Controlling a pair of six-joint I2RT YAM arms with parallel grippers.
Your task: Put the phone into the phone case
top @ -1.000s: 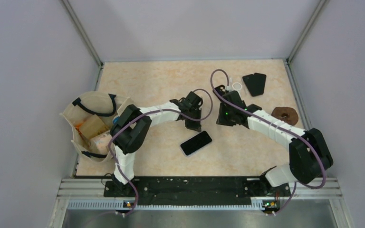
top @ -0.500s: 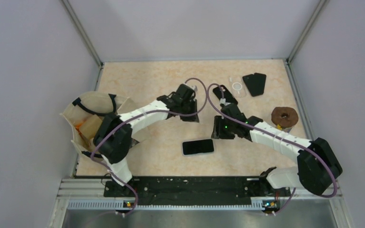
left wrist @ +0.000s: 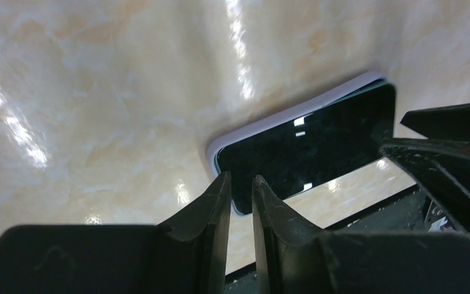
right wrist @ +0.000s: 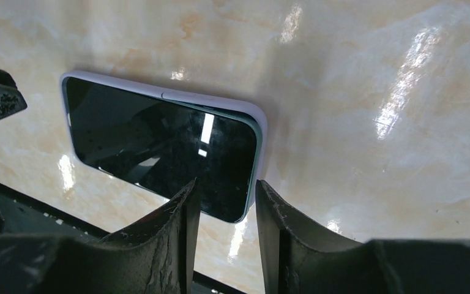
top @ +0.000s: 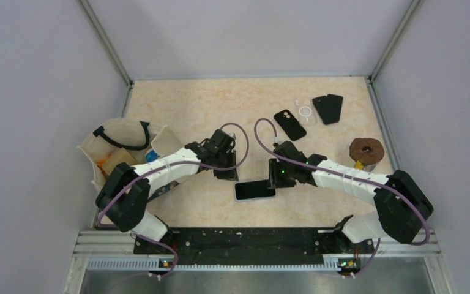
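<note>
The phone point(top: 255, 190) lies flat near the table's front, dark screen up. A pale lilac rim point(right wrist: 220, 101) wraps its edge and looks like a phone case around it. My left gripper point(top: 227, 174) sits at the phone's left end, jaws a narrow slit apart with nothing between them point(left wrist: 241, 177). My right gripper point(top: 275, 180) is at the phone's right end, open, and the phone's corner point(right wrist: 245, 202) shows just beyond its fingertips point(right wrist: 226, 184). Neither gripper holds anything.
At the back right lie a black case point(top: 289, 124), a clear case with a ring point(top: 305, 113) and two more dark cases point(top: 328, 108). A brown doughnut point(top: 366, 149) sits at the right edge. A cloth tote bag point(top: 119, 153) with items fills the left.
Both arms pulled back toward the front and are now at the phone's two ends. The phone turned from slanted to parallel with the front edge. The black case at the back is now uncovered.
</note>
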